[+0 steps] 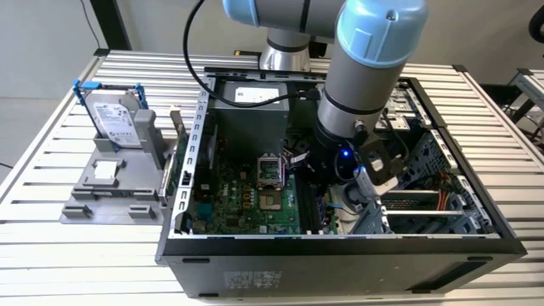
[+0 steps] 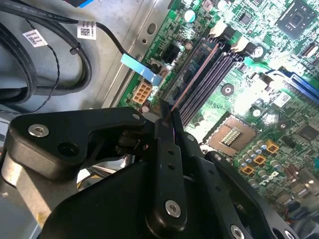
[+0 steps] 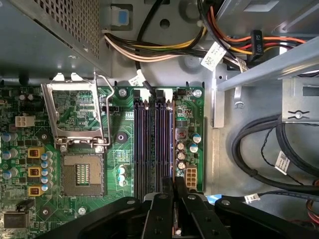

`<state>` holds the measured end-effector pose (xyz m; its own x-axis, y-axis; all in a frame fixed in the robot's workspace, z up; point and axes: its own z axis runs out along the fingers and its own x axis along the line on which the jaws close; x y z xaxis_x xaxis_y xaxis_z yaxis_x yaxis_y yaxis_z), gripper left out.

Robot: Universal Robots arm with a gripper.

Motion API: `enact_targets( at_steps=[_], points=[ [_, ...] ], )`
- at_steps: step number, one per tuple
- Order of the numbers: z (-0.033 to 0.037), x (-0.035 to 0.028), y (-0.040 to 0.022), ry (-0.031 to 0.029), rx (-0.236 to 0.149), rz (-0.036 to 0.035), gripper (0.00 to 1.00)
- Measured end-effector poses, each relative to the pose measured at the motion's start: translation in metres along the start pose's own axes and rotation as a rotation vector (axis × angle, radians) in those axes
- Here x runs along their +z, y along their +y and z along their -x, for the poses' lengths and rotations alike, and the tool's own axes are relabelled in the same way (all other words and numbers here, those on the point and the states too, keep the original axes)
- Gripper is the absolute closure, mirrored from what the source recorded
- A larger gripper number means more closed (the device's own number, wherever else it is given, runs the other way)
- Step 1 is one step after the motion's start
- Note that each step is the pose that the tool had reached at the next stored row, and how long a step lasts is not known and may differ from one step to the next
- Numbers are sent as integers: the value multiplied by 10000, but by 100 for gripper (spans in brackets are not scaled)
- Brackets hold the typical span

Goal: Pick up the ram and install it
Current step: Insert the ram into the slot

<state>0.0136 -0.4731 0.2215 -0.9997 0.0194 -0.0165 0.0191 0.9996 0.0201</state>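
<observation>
A slatted metal table (image 1: pixel 51 159) carries an open computer case (image 1: pixel 340 248). At the exterior view's left, right beside the case, a hard drive (image 1: pixel 114 121) stands in a grey holder (image 1: pixel 111 191). Inside the case lies a green motherboard (image 1: pixel 246 197) with an empty processor socket (image 3: pixel 82 174) and, to its right in the first wrist view, a bank of long black slots (image 3: pixel 152 144).

The arm (image 1: pixel 365 70) reaches down into the middle of the case, over that bank of slots. Its black pincer (image 2: pixel 168 119) is clenched on the ram (image 2: pixel 197 77), a thin board seen edge-on in the second wrist view as a narrow reddish-brown line. It runs from the fingertips away toward the far white latches of the slots.

The ram's long axis lies along the slots, not across them, and it appears to sit directly above or already in the slot at the edge of the bank; whether it is fully seated I cannot tell. In the first wrist view the fingers (image 3: pixel 160 219) sit at the near end of the slots, pressed close together.

On the right, black cables (image 3: pixel 264 154) loop over the case floor beside the board.
</observation>
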Motion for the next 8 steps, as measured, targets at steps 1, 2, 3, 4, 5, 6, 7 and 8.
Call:
enact_targets(
  at_steps=[1, 2, 3, 4, 5, 6, 7, 8],
  points=[
    [-2, 1, 0, -1, 1, 2, 100],
    [-2, 0, 1, -1, 0, 4, 100],
    [-2, -1, 1, -1, -1, 8, 100],
    [-1, -3, 1, -2, -1, 9, 100],
    [-1, -4, 2, -2, -1, 13, 100],
    [-1, -6, 2, -2, -1, 12, 100],
    [-1, -8, 2, -1, -1, 10, 100],
    [-2, -14, 1, 1, -1, 6, 100]
  ],
)
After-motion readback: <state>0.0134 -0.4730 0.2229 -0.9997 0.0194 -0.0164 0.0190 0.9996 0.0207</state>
